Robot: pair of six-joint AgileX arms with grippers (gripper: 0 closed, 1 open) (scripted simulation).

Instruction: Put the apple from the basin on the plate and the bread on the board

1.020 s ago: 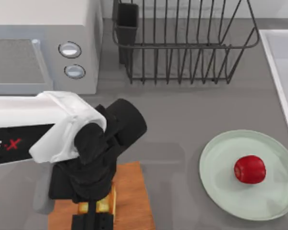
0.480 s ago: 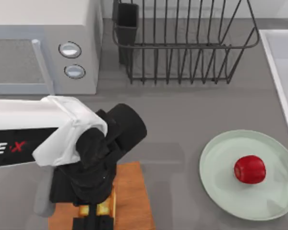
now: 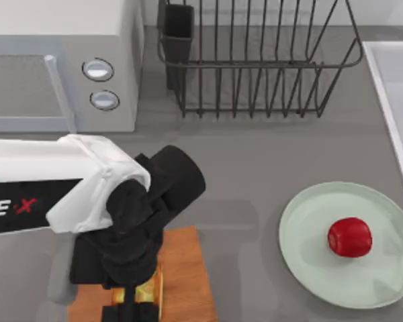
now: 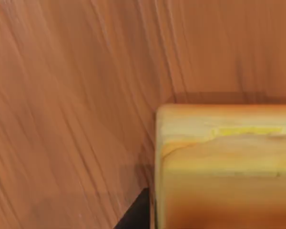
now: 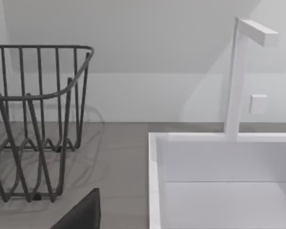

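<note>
left gripper (image 3: 136, 303) hangs low over the board (image 3: 185, 268) at the lower left of the table, with the bread (image 3: 146, 288) directly beneath it and between its fingers. from above, only a sliver of golden toast shows under the black wrist, so how wide the jaws stand and whether they are pressing the slice cannot be told. the left wrist view looks along the slice: the bread (image 4: 226, 167) fills the near corner, a dark shadow line sits under its far edge, and the wood grain of the board (image 4: 71, 95) spreads all around it. i judge the slice to be on the wood or just above it.

the relation that matters is vertical. the bread lies straight under the tool, not off to a side, and the board lies straight under the bread, so what is left here looks like a release and a lift straight up, with no sideways travel needed. the slice sits toward the near edge of the board, well inside its right edge.

the apple (image 3: 350, 237) rests on the plate (image 3: 309, 221) at the right, so that half looks done. the right wrist view faces the white basin (image 5: 155, 181) and the wire rack (image 5: 38, 124), which suggests the right arm is parked off by the sink.
</note>
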